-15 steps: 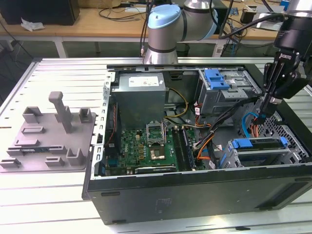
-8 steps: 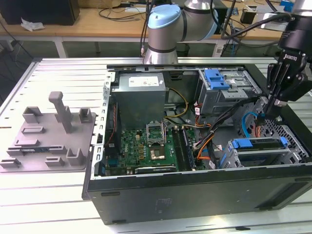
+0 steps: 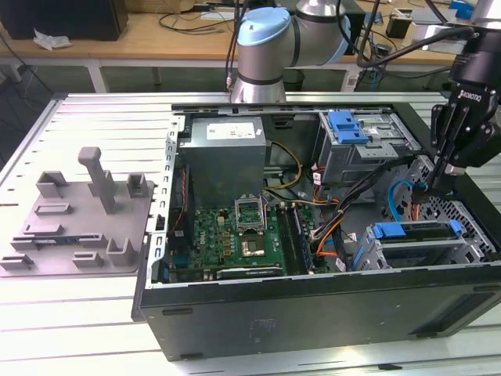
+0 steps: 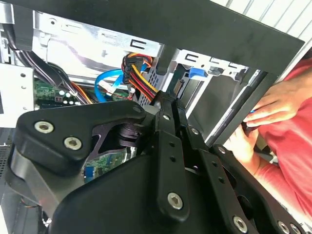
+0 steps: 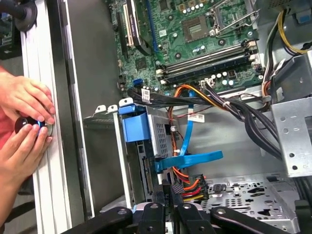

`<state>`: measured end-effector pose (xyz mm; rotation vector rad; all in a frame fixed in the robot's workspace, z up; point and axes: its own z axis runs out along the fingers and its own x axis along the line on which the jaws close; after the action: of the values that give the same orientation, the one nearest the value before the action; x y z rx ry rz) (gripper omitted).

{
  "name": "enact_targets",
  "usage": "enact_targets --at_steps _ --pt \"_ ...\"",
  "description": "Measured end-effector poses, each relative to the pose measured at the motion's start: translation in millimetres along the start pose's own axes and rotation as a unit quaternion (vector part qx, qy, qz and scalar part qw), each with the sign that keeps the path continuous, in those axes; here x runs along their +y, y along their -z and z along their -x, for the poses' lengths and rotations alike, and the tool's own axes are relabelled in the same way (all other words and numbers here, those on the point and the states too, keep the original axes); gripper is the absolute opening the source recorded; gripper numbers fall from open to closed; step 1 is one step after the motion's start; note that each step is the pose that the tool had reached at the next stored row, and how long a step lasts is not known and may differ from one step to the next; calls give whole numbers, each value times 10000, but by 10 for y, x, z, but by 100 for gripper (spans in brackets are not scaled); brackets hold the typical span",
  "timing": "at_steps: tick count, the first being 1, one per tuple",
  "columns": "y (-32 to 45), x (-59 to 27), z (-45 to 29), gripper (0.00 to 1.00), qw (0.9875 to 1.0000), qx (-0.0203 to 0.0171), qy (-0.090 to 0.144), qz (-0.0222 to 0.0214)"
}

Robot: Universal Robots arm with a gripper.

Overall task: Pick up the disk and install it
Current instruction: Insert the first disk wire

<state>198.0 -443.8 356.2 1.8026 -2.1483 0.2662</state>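
Gripper (image 3: 425,190), fingers (image 5: 175,195) clenched on something slim, hangs inside the open computer case (image 3: 313,313), just above the disk (image 3: 415,233), which lies seated in place.

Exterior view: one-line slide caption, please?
The gripper, fingers shut on something slim, hangs over the open computer case, just above the blue-railed disk.

Print I can log from my station:
1. Gripper (image 3: 428,186), exterior view: one short line of white capitals on its black body.
2. Grey power-supply box (image 3: 223,160): white label (image 3: 232,131) on its top face, the print too small for me to read.
3. White cable tag (image 5: 197,117), first wrist view: dark print, unreadable.
4. Green motherboard (image 5: 195,48): fine white markings, unreadable.
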Motion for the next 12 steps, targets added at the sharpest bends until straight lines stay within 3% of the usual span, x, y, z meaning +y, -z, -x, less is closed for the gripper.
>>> enact_targets --at_steps 4,12 --pt "-8 5 -21 16 9999 -41 94 -34" --pt "-30 51 -68 16 9995 -178 245 -82"
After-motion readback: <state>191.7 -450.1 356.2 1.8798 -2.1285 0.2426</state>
